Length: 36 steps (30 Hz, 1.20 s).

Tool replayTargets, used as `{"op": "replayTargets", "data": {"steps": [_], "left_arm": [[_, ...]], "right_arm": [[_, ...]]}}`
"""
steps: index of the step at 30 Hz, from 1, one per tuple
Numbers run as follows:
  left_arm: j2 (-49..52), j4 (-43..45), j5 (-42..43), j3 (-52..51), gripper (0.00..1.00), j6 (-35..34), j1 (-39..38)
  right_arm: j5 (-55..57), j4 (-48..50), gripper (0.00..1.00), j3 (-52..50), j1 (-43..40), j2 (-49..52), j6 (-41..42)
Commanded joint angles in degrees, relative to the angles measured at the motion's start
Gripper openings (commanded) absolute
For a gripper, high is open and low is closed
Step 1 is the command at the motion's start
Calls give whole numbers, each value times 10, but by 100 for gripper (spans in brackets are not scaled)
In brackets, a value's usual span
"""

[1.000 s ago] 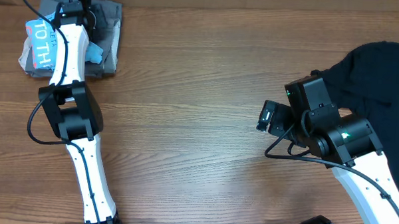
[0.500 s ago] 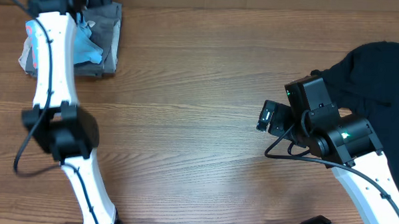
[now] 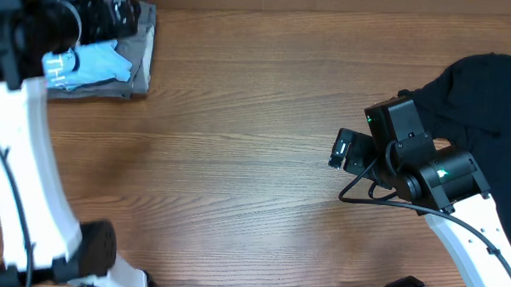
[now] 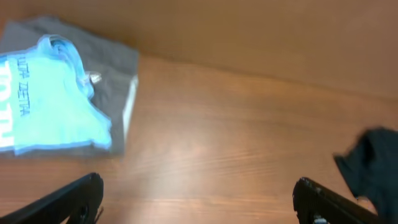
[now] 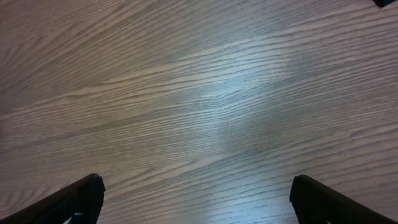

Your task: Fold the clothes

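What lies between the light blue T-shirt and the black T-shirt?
Only bare wooden table, as the overhead view shows, from light blue T-shirt to black T-shirt.

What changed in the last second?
The left gripper opened, let go of the light blue T-shirt and swung up and off to the left. The shirt now lies on the grey garment. The right gripper, open, and the black T-shirt stayed put.
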Motion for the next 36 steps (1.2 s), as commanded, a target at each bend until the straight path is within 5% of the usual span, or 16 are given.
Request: {"op": "replayTargets", "data": {"steps": [1,9,19,27,36], "left_arm": [[-81,-47,67,4,100,5,-1],[-201,-152,121,3,100,71,-1],[-368,-152,245,-51,100,82,-1],[-536,-152,213,-119,100,80,-1],[-610,-152,213,-119,100,80,0]], "right_arm": [[6,3,100,3,-1,0,1],[6,3,100,3,-1,0,1],[6,3,100,3,-1,0,1],[6,3,100,3,-1,0,1],[6,3,100,3,-1,0,1]]}}
